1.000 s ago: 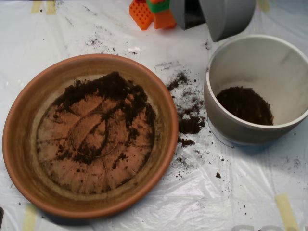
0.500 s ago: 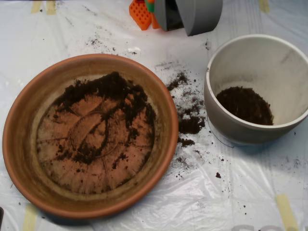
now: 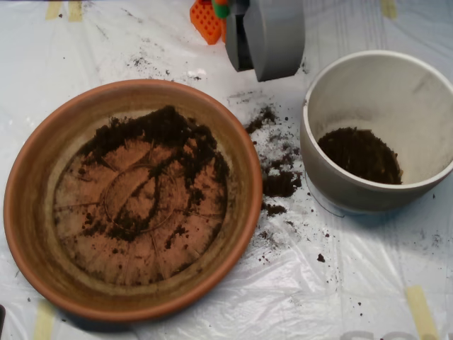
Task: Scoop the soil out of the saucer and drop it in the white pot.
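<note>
Hand: the grey clamshell hand hangs at the far edge of the surface, between saucer and pot; its two shells sit close together with a dark narrow gap, and what is inside, if anything, cannot be told.
Arm parts: an orange gridded piece with a green bit sits just left of the hand at the far edge.
White pot: the white pot stands toward the far right edge, right of the hand and apart from it; a dark heap of soil lies on its bottom.
Spilled crumbs: loose spilled soil lies on the surface between pot and saucer, thickest just beside the saucer's right rim.
Saucer: the saucer fills the left half of the surface.
Soil: the soil lies mostly along the saucer's far and right inner side, with thin streaks across the ridged bottom.
Surface: the surface is covered with crinkled clear plastic sheet, with tape strips near its edges.
</note>
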Controlling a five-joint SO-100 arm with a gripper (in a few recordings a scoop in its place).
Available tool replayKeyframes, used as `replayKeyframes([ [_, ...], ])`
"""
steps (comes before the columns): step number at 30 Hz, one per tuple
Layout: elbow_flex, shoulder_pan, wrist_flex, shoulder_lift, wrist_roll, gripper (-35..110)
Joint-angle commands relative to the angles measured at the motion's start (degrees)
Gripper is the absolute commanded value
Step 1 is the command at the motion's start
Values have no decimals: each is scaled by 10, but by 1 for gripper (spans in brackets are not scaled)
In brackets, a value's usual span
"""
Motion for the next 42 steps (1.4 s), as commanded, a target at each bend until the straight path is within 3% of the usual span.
replayKeyframes([
  [1,24,26,-27,55,4,25],
  [15,184,-15,-101,131,88,26],
  [22,245,-97,-127,131,93,25],
  [31,300,-112,-163,131,78,23],
  [42,305,-12,-159,131,65,17],
])
